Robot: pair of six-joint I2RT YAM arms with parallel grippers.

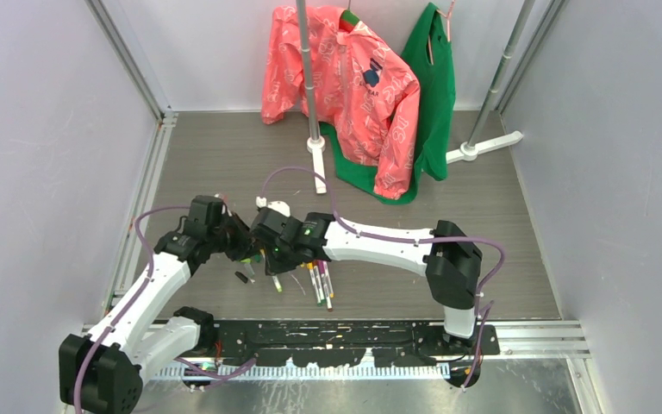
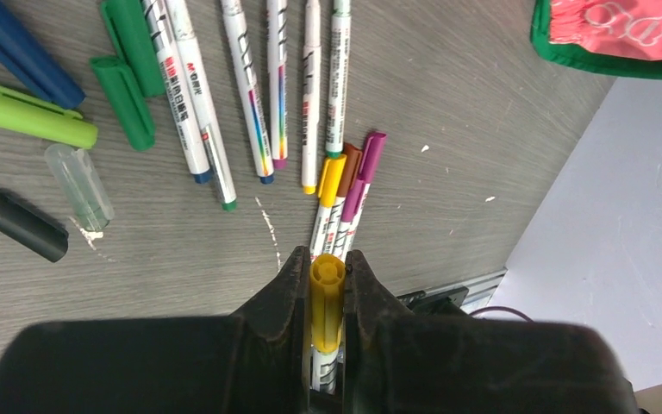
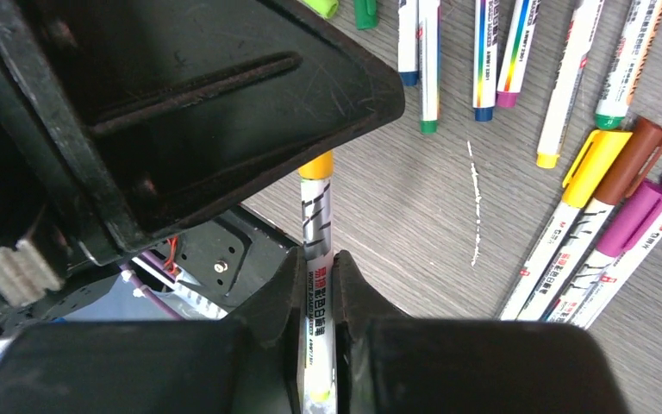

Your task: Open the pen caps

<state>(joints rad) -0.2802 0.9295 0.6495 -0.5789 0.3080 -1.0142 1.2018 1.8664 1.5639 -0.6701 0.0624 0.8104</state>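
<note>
One pen is held between both grippers above the table. My left gripper (image 2: 327, 260) is shut on its yellow pen cap (image 2: 327, 302). My right gripper (image 3: 317, 259) is shut on the same pen's white barrel (image 3: 316, 216), and the yellow cap (image 3: 316, 165) runs into the left gripper's black body (image 3: 181, 103). From above, the left gripper (image 1: 240, 240) and right gripper (image 1: 263, 239) meet tip to tip. On the table lie several uncapped pens (image 2: 246, 86) and four capped ones: yellow (image 2: 331, 179), brown (image 2: 349, 162), two purple (image 2: 366, 159). Loose caps lie to the left: blue (image 2: 21, 52), green (image 2: 125, 103), light green (image 2: 30, 115), clear (image 2: 79, 185), black (image 2: 15, 224).
A pink jacket (image 1: 345, 86) and a green garment (image 1: 431, 95) hang from a rack pole (image 1: 310, 78) at the back, trailing onto the table. The rack's white foot (image 1: 491, 145) lies at the back right. White walls close both sides. A metal rail (image 1: 526, 332) runs along the near edge.
</note>
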